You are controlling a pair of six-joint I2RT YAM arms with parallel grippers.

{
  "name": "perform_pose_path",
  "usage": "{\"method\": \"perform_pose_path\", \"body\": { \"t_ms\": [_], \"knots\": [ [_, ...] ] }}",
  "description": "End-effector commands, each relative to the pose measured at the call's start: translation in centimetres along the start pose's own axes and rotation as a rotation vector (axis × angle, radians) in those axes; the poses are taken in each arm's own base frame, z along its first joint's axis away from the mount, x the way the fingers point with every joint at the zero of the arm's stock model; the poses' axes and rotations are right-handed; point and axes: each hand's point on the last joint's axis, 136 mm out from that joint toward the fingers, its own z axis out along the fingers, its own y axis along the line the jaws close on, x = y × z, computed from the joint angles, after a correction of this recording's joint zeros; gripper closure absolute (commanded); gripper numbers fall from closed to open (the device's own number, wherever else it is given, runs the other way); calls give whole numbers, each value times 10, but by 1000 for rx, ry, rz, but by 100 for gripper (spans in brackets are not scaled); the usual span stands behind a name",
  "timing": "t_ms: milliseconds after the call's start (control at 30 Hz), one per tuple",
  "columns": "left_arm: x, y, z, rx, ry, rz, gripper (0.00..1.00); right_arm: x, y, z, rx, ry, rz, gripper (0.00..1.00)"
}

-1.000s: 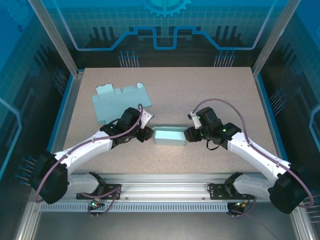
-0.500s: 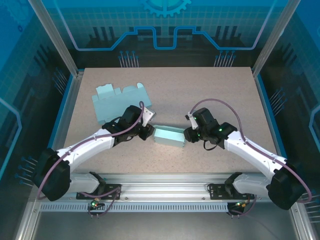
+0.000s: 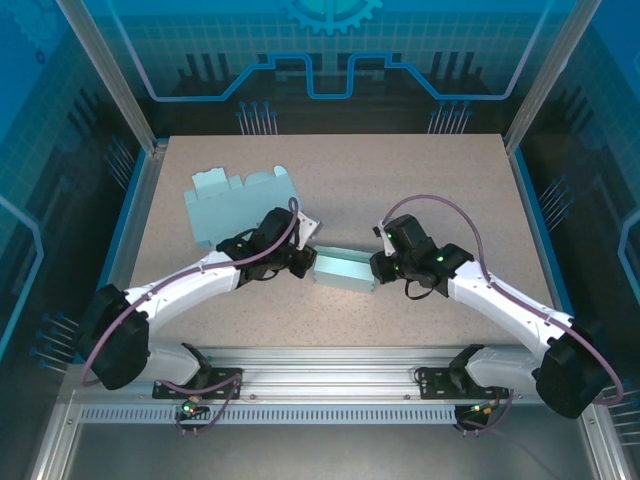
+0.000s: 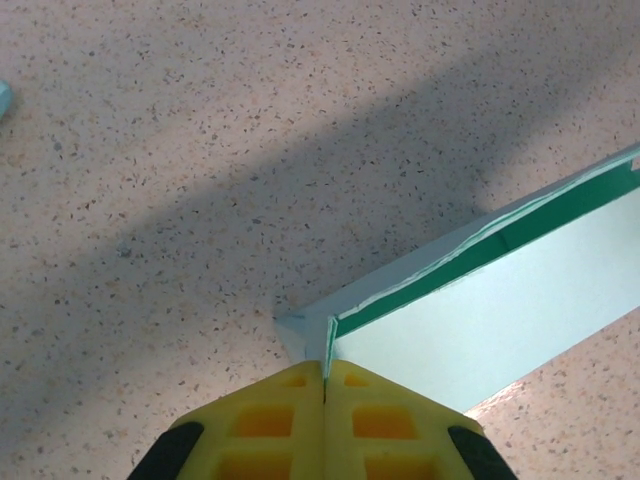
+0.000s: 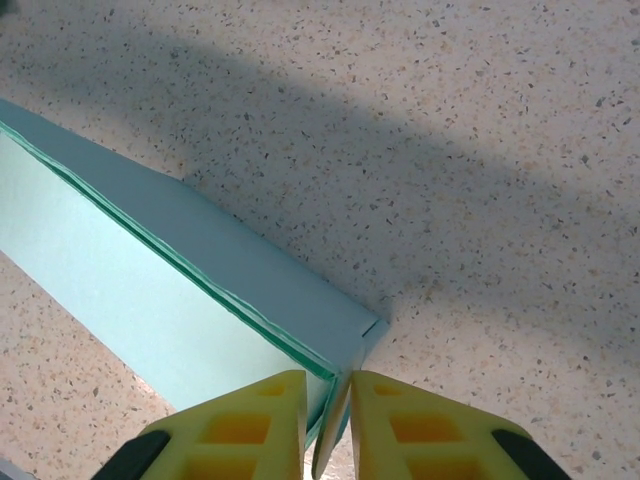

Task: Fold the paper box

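We see the paper box [image 3: 343, 270] mid surface [image 3: 420, 180], walls already up, open side up, long axis left-right, left end slightly farther back. Left gripper [image 4: 324, 372] pinched tight on 1 end wall, right gripper [image 5: 329, 390] nearly closed on the other. We judge end tucks remain

The paper box [image 3: 343, 270] [image 4: 500, 310] [image 5: 150, 290] is near the middle of the worktop [image 3: 450, 180] — long, shallow, pale mint, open side up, with darker green along its rim. It lies slightly askew, left end farther back. One short end wall is pinched by the left gripper [image 3: 308, 265] [image 4: 324, 385], the other sits between the part-open fingers of the right gripper [image 3: 377, 270] [image 5: 328, 400]. Well apart, far left, lies a flat unfolded blank [image 3: 235, 205] of the same paper.
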Motion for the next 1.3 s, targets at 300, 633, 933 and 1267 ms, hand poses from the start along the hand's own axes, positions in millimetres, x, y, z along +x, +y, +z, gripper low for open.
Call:
{"method": "perform_pose_path", "body": {
  "t_ms": [300, 633, 933, 1267],
  "knots": [
    [1, -24, 9, -11, -7, -189, 100, -12, 21, 1, -45, -37, 84, 88],
    [-1, -34, 14, 1, -18, -245, 100, -20, 29, 2, -77, -57, 129, 84],
    [6, -38, 18, -15, -7, -234, 100, -36, 43, 2, -133, -90, 158, 86],
    [11, -38, 23, -49, -14, -217, 100, -49, 51, -3, -168, -112, 176, 87]
  ]
}}
